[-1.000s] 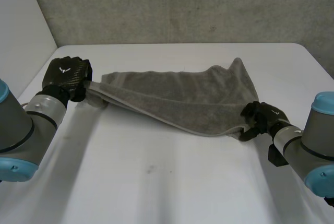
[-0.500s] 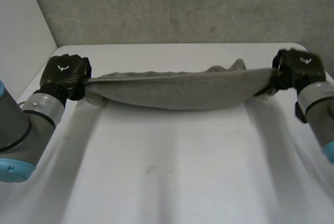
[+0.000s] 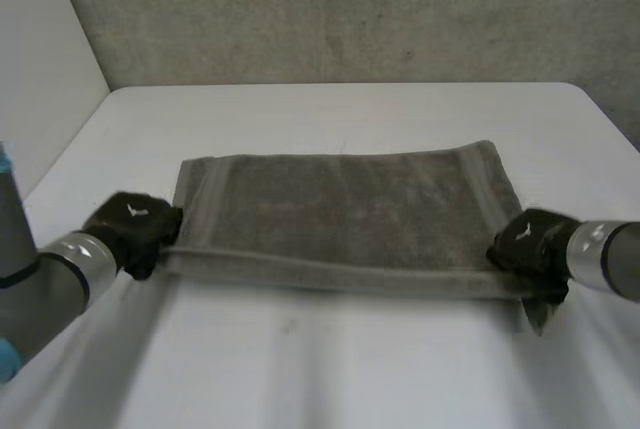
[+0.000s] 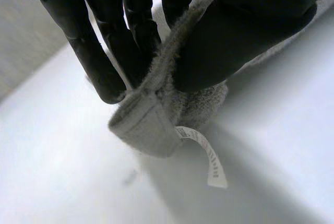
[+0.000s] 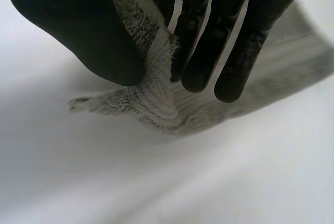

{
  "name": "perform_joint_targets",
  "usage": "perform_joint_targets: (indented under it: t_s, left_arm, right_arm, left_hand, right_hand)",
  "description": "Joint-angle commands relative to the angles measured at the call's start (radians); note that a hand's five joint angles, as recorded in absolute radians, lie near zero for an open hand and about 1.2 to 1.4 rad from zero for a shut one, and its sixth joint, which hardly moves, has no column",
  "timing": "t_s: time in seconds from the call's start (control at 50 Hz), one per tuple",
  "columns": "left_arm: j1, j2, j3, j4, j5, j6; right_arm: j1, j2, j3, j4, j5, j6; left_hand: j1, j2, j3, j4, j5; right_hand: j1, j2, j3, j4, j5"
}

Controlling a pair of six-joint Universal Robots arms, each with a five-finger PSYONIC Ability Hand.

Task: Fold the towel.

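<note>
One grey towel (image 3: 345, 214) lies partly on the bench (image 3: 330, 369), its near edge held up, apparently doubled once. The left robot hand (image 3: 135, 229) pinches its near-left corner between thumb and fingers. The right robot hand (image 3: 528, 246) pinches the near-right corner likewise. One label (image 4: 206, 156) hangs at the left corner. Judged outstanding: release and a further fold.

One high view, two close (towel (image 3: 340, 209) shared)

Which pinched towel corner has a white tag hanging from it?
The corner in the left robot hand: a white tag dangles under it. The right robot hand holds a plain corner.
</note>
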Motion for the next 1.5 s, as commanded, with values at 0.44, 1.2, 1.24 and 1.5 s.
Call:
perform_joint_targets:
  t_s: [0.44, 1.2, 1.24, 1.5]
  left_arm:
    - [-0.019, -0.185, 0.68, 0.678, 0.012, -0.088]
    - [0.056, -0.181, -0.002, 0.537, 0.025, 0.021]
    - [0.058, -0.167, -0.007, 0.537, 0.024, 0.021]
    - [0.052, -0.161, -0.021, 0.539, 0.024, 0.016]
  right_arm:
    - [0.153, 0.085, -0.474, -1.201, 0.176, -0.028]
    - [-0.037, 0.15, 0.007, -0.572, -0.026, 0.5]
    - [-0.075, 0.131, 0.042, -0.587, -0.025, 0.645]
    - [-0.163, 0.17, 0.089, -0.655, -0.047, 0.819]
  left_hand:
    - [0.192, 0.178, 0.179, 0.179, 0.179]
    - [0.192, 0.178, 0.179, 0.179, 0.179]
    - [0.192, 0.178, 0.179, 0.179, 0.179]
    - [0.192, 0.178, 0.179, 0.179, 0.179]
  right_hand:
    - [0.419, 0.225, 0.21, 0.202, 0.253]
    - [-0.317, -0.511, -0.526, -0.534, -0.483]
    - [-0.314, -0.508, -0.523, -0.531, -0.48]
    - [-0.273, -0.467, -0.482, -0.49, -0.439]
